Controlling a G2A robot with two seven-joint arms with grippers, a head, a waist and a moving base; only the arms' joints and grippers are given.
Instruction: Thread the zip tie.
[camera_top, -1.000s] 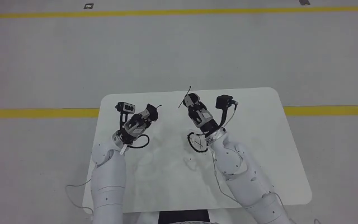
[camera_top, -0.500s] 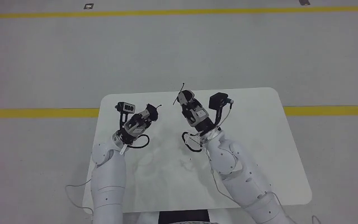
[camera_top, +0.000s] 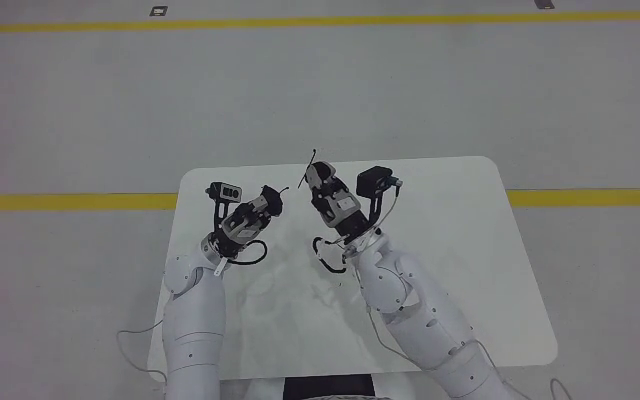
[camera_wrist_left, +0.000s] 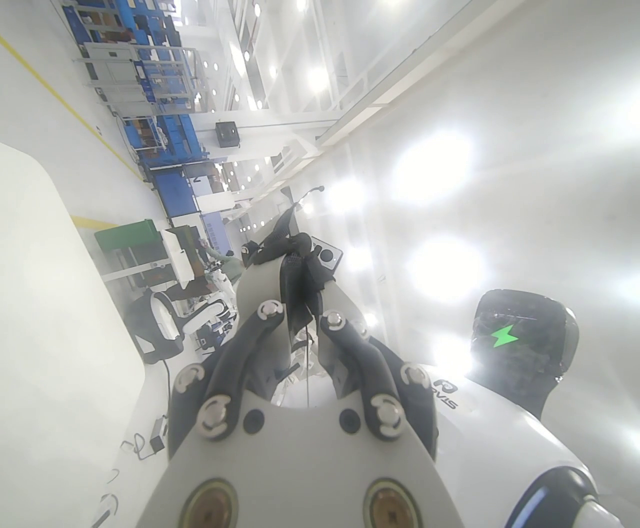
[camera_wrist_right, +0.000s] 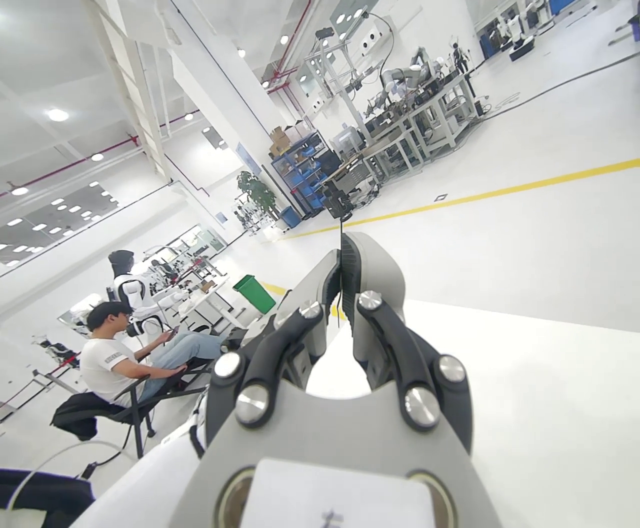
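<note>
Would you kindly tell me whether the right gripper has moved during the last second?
Yes. The right gripper, holding the zip tie, has shifted away from the table's right edge, toward the left gripper.

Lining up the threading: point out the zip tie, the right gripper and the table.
zip tie (camera_wrist_right: 342, 233): right wrist view, strip above the fingertips.
right gripper (camera_wrist_right: 343, 254): right wrist view, midway between its fingertips.
table (camera_top: 470, 230): top view, bare top.
</note>
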